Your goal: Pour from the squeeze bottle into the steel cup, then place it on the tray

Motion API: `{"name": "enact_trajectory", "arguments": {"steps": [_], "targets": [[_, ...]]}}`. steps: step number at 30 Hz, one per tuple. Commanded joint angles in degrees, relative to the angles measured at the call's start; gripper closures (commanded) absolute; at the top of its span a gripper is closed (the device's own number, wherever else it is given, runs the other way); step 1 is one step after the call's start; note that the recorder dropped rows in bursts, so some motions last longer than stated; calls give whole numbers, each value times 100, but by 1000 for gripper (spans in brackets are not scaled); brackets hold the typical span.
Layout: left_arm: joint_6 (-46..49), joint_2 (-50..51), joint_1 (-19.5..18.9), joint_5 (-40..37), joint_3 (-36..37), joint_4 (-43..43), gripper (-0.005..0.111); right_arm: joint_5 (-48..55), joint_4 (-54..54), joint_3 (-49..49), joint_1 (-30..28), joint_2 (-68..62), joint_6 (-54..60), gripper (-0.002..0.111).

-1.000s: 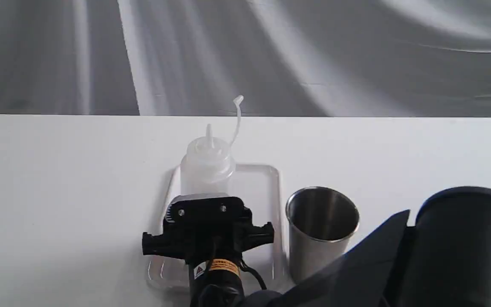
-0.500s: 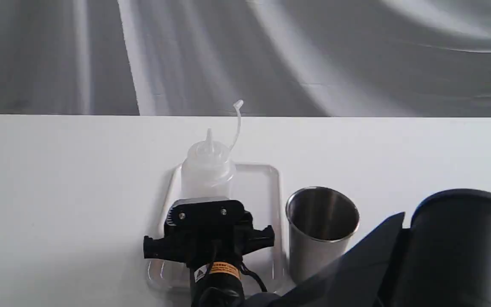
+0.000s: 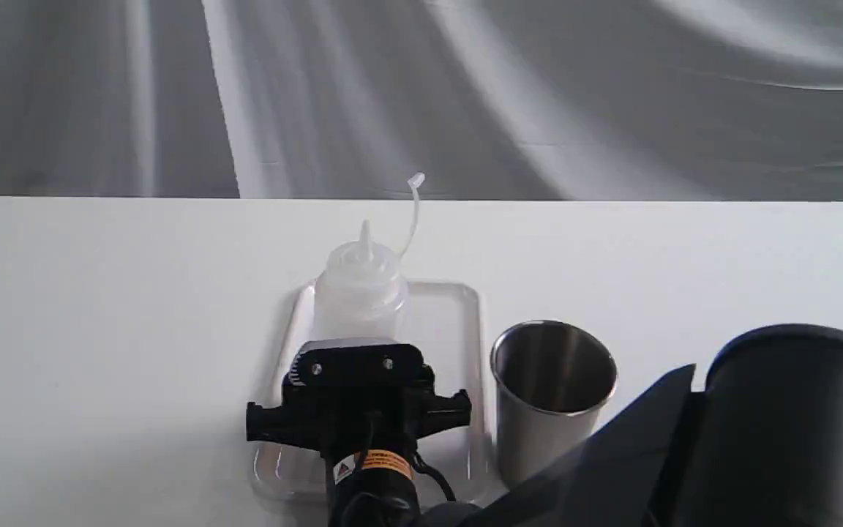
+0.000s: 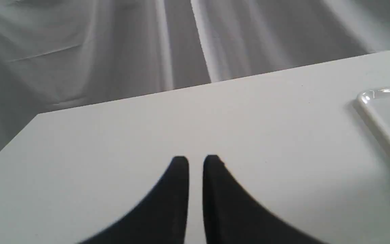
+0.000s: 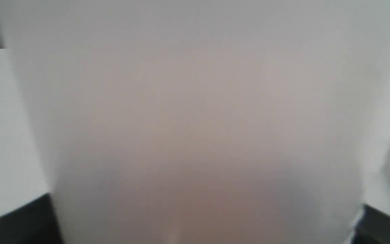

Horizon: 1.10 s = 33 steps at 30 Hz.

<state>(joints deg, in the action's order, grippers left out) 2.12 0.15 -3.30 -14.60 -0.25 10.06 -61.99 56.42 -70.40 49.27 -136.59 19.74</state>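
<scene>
Noted a flat, matt white desk with a straight far edge; behind it, logged a grey cloth backdrop hanging in soft folds. Found one label, orange with a dark warning triangle on a white patch beside it, below the black wrist housing; could not read its print. Logged the squeeze bottle upright over the far half of the tray; translucent whitish plastic, rounded shoulder, cone nozzle, thin cap strap curving up beside it; cannot tell whether resting on the tray, base hidden by the housing. Saw right fingers clamped on either side of the bottle; blurred wall, faintly amber low down, fills the right wrist view. Placed the steel cup upright just right of the tray; brushed metal, tapered, rolled rim, dark inside. Recorded the tray as glossy clear-white, round-cornered, low-rimmed. Found left fingers drawn almost together, a thin slit between, gripping nothing, over bare desk near a tray corner.
</scene>
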Motion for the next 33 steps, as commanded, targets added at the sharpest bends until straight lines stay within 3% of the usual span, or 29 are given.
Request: {"name": "enact_trajectory", "arguments": {"steps": [1, 33], "targets": [[-41, -15, -14, 88, 25, -2, 98, -198, -237, -37, -9, 29, -135, 108], [-29, -15, -14, 88, 25, -2, 98, -198, -251, -37, -9, 27, -5, 108]]}}
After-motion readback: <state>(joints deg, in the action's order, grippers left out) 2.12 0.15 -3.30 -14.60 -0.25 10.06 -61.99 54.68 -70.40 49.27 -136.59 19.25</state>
